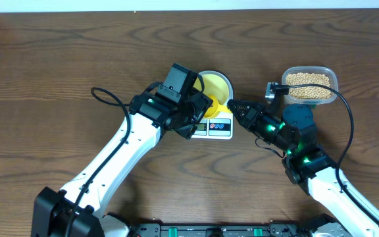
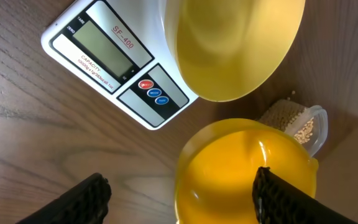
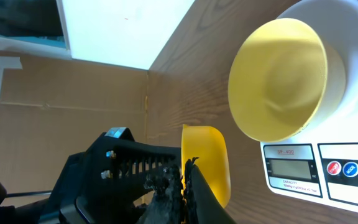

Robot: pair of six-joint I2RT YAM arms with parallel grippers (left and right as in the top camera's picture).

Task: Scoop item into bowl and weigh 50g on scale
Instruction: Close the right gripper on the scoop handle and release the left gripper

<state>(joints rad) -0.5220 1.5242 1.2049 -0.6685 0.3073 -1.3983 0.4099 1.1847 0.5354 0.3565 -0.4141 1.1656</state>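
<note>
The pale-yellow bowl (image 1: 214, 84) (image 2: 235, 43) (image 3: 278, 78) stands empty on the white scale (image 1: 221, 128) (image 2: 114, 56) (image 3: 319, 171). A yellow scoop (image 1: 220, 105) (image 2: 241, 165) (image 3: 209, 158) hangs beside the scale's display edge. My right gripper (image 1: 234, 105) (image 3: 188, 177) is shut on the scoop's handle. My left gripper (image 1: 202, 110) (image 2: 179, 186) is open, its fingers (image 2: 89, 199) standing wide on either side of the scoop. The beans (image 1: 308, 80) (image 2: 294, 124) lie in a clear container at the right.
The clear plastic container (image 1: 331, 76) (image 2: 319, 118) stands right of the scale, close to my right arm. A cable runs from the right wrist past it. Bare wooden table (image 1: 58, 59) lies to the left and behind.
</note>
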